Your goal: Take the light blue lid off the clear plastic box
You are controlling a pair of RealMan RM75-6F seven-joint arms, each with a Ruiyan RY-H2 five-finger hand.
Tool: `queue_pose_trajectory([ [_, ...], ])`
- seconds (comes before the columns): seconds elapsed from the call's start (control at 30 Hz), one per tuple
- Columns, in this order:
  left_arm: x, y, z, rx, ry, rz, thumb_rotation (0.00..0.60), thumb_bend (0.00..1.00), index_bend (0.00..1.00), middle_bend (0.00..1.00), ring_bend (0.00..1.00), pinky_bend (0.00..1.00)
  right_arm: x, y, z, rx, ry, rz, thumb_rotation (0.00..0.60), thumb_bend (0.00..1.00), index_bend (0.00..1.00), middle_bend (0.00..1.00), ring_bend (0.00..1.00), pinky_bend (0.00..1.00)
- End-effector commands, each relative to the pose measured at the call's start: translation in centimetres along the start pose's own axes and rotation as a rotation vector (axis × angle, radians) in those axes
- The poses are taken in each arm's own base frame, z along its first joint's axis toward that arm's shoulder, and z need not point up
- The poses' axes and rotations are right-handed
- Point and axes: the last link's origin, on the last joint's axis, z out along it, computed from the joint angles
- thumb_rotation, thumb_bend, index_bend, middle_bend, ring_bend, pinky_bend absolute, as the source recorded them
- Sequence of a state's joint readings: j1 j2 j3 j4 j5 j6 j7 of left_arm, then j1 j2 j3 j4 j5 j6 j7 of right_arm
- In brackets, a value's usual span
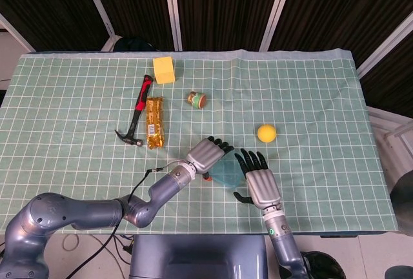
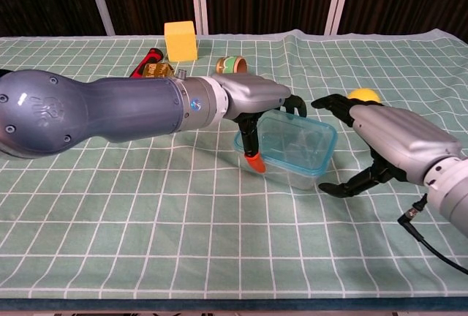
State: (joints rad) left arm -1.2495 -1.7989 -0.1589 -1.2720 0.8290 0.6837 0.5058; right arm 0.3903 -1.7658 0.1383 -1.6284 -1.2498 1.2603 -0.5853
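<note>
1. The biggest risk is sitting with the left hand [image 2: 259,104]: its fingers are draping over the far-left edge of the light blue lid [image 2: 289,140], and if they are pulling up without the clear plastic box [image 2: 296,170] being braced, lid and box are likely lifting together and staying joined.
2. Next, the box is looking tilted on the green checked cloth [image 2: 146,213], so a sideways tug could be sliding or tipping it towards the right hand [image 2: 395,144] rather than popping the lid free.
3. A smaller worry: the right hand is hovering just beside the box's right end with fingers spread and thumb curled below, holding nothing; closing in late, it could be nudging the box away.
4. Left-hand pose: the arm is reaching in low from the left, palm down. Fingers are curling onto the lid's edge, an orange-tipped one pointing down at the corner; whether the grip is firm I cannot tell.
5. The box, lid on, is lying near the table's front edge, between the two hands [image 1: 224,172].
6. The yellow ball [image 2: 363,95] is resting behind the right hand, close enough for a wide swing to be knocking it.
</note>
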Motion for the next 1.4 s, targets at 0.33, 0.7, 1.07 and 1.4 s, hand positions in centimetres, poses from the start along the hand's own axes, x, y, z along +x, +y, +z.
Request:
queue_pose_trajectory([
  [0.33,0.2,-0.1,-0.3,-0.009,-0.014,-0.005,0.600,0.19,0.30,0.34,0.32,0.46,-0.7,-0.9,0.4,0.002,0.017,0.028,0.600,0.31,0.00,0.00,0.00,0.00],
  [0.7,0.1,-0.8,-0.4,-0.001,-0.010,0.006,0.600,0.19,0.30,0.34,0.32,0.46,-0.4,-1.7,0.6,0.007,0.043,0.068,0.600,0.31,0.00,0.00,0.00,0.00],
  [1.07,0.1,-0.8,-0.4,0.000,-0.009,-0.010,0.600,0.19,0.30,0.34,0.32,0.46,-0.8,-1.1,0.3,-0.025,0.027,0.066,0.600,0.31,0.00,0.00,0.00,0.00],
  [1.4,0.1,-1.0,-0.5,-0.002,-0.016,-0.014,0.600,0.19,0.30,0.34,0.32,0.46,-1.0,-1.4,0.8,-0.018,0.034,0.065,0.600,0.31,0.00,0.00,0.00,0.00],
])
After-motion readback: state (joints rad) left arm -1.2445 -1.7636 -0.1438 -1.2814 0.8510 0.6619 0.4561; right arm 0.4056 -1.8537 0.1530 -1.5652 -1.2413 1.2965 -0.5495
